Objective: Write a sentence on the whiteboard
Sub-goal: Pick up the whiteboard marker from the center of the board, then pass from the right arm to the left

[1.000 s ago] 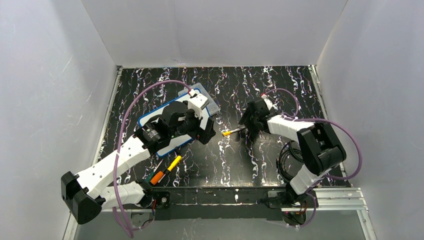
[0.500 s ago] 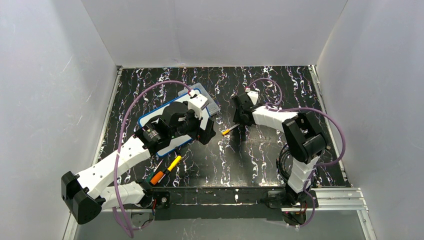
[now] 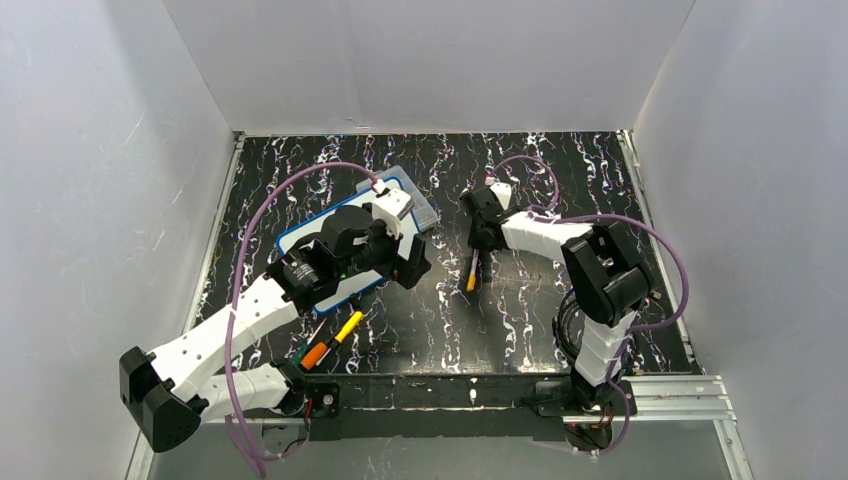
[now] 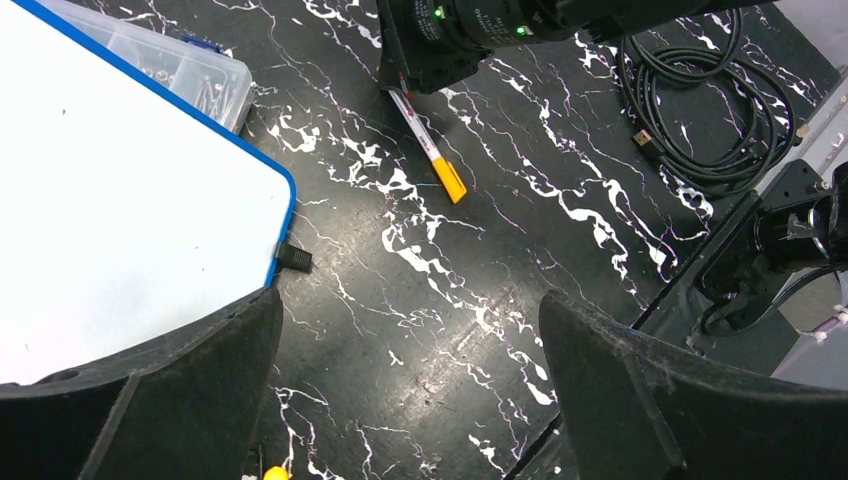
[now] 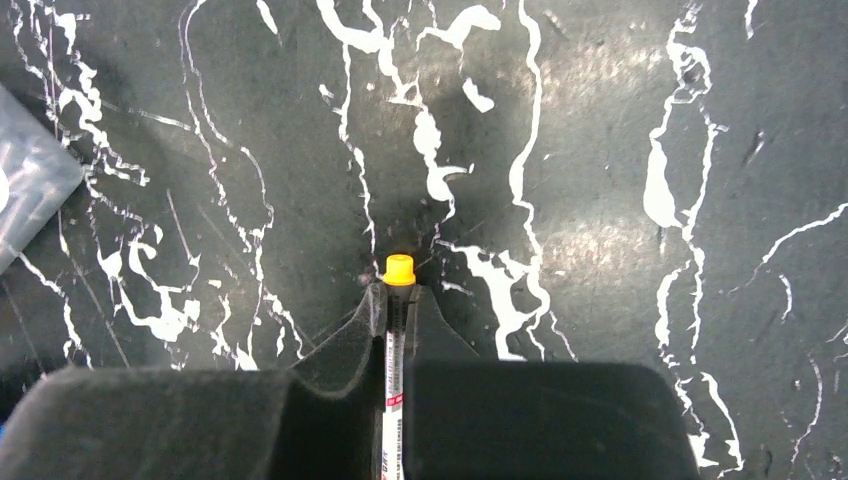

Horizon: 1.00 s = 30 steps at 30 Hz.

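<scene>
The whiteboard (image 3: 297, 236), white with a thin blue rim, lies at the left of the table, partly hidden under my left arm. In the left wrist view the whiteboard (image 4: 120, 200) shows a plain white face; the sentence is not in view. My left gripper (image 3: 412, 262) hangs open over bare table just right of the board's corner, nothing between its fingers (image 4: 150, 400). My right gripper (image 3: 477, 243) is shut on a white marker (image 3: 471, 277) with an orange end. In the right wrist view the marker (image 5: 392, 350) runs between the fingers, its orange end past my right gripper (image 5: 398, 295).
A clear compartment box (image 3: 422, 207) lies against the board's far corner. An orange-and-yellow tool (image 3: 333, 340) lies near the front edge by the left base. A coil of black cable (image 4: 700, 110) lies at the right. White walls enclose the table.
My right gripper has closed on the marker and shifted left. The marker has swung from pointing left to pointing toward the near edge. The left arm has hardly moved.
</scene>
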Each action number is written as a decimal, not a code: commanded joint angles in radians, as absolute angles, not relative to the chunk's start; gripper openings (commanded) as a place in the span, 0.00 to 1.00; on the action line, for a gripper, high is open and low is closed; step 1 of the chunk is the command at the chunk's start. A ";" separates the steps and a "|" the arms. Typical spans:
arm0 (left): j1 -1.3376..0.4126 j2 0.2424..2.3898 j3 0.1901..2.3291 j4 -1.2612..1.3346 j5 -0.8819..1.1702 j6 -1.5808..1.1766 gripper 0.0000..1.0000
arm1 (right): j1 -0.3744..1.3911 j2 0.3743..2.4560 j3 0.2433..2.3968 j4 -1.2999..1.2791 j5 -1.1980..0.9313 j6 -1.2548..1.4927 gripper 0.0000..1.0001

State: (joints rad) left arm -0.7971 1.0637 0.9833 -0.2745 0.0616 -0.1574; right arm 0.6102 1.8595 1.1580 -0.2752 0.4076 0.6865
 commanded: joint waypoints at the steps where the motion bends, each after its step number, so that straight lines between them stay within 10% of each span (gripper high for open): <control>1: -0.801 1.059 0.967 -0.264 0.047 -0.204 0.98 | 0.620 1.792 1.097 -0.249 0.318 0.710 0.01; 22: -0.801 1.177 0.936 -0.058 0.443 -0.425 0.97 | 0.716 1.251 0.934 0.130 0.048 0.862 0.01; 30: -0.799 1.206 0.940 -0.066 0.452 -0.452 0.46 | 0.758 1.190 0.931 0.160 0.090 0.865 0.01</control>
State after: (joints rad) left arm -0.7967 1.2186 0.9409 -0.0750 0.4278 -0.4339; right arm 0.7494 1.2228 0.9382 0.0914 0.0605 0.8577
